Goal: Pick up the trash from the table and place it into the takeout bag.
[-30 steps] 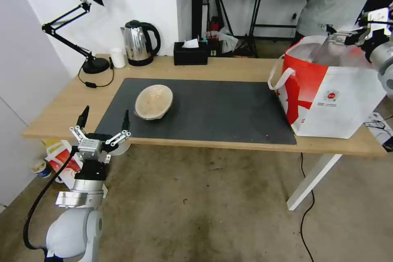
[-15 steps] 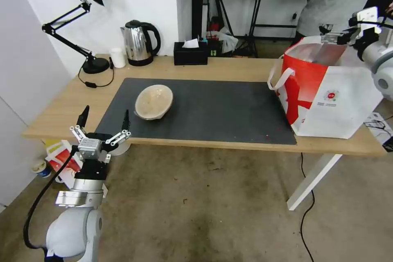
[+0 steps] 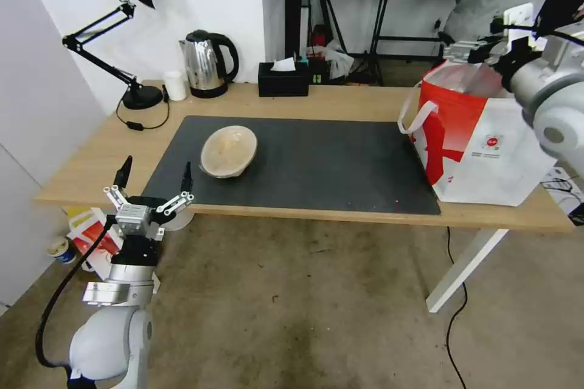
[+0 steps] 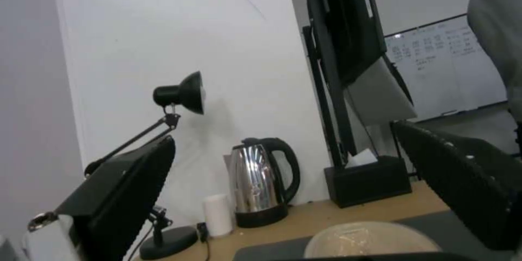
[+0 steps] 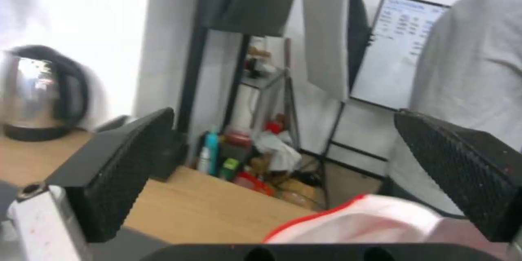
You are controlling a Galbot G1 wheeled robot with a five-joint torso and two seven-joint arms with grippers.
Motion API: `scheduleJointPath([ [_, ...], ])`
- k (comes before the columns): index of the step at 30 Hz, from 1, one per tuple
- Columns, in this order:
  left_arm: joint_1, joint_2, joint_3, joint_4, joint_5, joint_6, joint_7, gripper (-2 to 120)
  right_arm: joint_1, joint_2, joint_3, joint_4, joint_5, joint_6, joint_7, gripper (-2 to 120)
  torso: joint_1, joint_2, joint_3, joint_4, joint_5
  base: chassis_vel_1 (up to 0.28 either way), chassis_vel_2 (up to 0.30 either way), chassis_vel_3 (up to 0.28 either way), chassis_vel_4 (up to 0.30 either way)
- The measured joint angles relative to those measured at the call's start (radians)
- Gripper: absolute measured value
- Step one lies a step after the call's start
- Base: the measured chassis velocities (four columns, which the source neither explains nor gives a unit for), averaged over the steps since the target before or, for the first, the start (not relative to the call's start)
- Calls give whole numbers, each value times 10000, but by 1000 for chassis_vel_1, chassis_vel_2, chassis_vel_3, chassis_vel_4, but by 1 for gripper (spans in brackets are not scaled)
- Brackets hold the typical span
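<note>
The shallow beige bowl [image 3: 229, 151] is seen on the table's [image 3: 91, 164] dark mat; the glossy takeout bag [image 3: 486, 134] stands right. Right gripper [image 3: 468, 48] is spread above it, left gripper [image 3: 154, 179] spread, empty, at the table's near edge.

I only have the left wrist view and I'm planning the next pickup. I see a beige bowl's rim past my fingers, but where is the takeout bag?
Observer: The takeout bag stands upright at the right end of the table, beside the right edge of the dark mat.
Operator: Is the other arm holding anything?
Observer: No. The right end effector hangs above the bag's rim, open and empty.
Operator: And where is my arm relative to the bowl?
Observer: The left end effector is open in front of the table's near edge. The shallow beige bowl lies on the mat beyond it, and the two are not touching.
</note>
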Motion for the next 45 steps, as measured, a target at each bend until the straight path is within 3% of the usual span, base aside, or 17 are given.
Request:
scheduleJointPath([
  [5,-3,-4,37,0,-9,1,-11,100,-2087,556,1573,1695,-399,389,199,100,-1,1,-1,-3,1,0,0,0,0],
  [9,-3,-4,75,31,-11,1,-18,100,-3285,1167,2271,2407,-1141,793,250,100,0,1,-1,0,0,0,0,0,0],
  [15,15,-6,138,42,-11,1,-30,100,-4786,2044,2685,3024,-2408,1555,290,100,-1,1,-1,-3,4,0,0,0,0],
  [20,8,-9,133,50,-41,-4,-41,100,-6426,3194,2793,3512,-4289,2862,390,100,-1,3,-1,-1,0,0,0,0,0],
  [23,7,-11,155,58,-56,-9,-44,100,-6992,3772,2746,3658,-4973,3292,407,100,0,2,-1,-2,-2,0,0,0,0],
  [26,23,-12,154,65,-70,-34,-48,100,-7815,4817,2283,3902,-6062,3804,632,100,-1,3,-1,-1,-3,0,0,0,0],
  [27,23,-12,154,65,-70,-34,-48,100,-7815,4817,2283,3902,-6062,3804,632,100,-1,3,-1,-1,-3,0,0,0,0],
  [30,41,-12,90,57,-113,-44,-51,100,-8393,5663,1567,3932,-7064,4400,917,100,-1,3,-1,0,-1,0,0,0,0],
  [45,-26,-10,14,79,-245,-65,-53,100,-10320,6678,-66,2922,-9870,6681,1938,100,-1,0,-1,-1,-2,0,0,0,0],
])
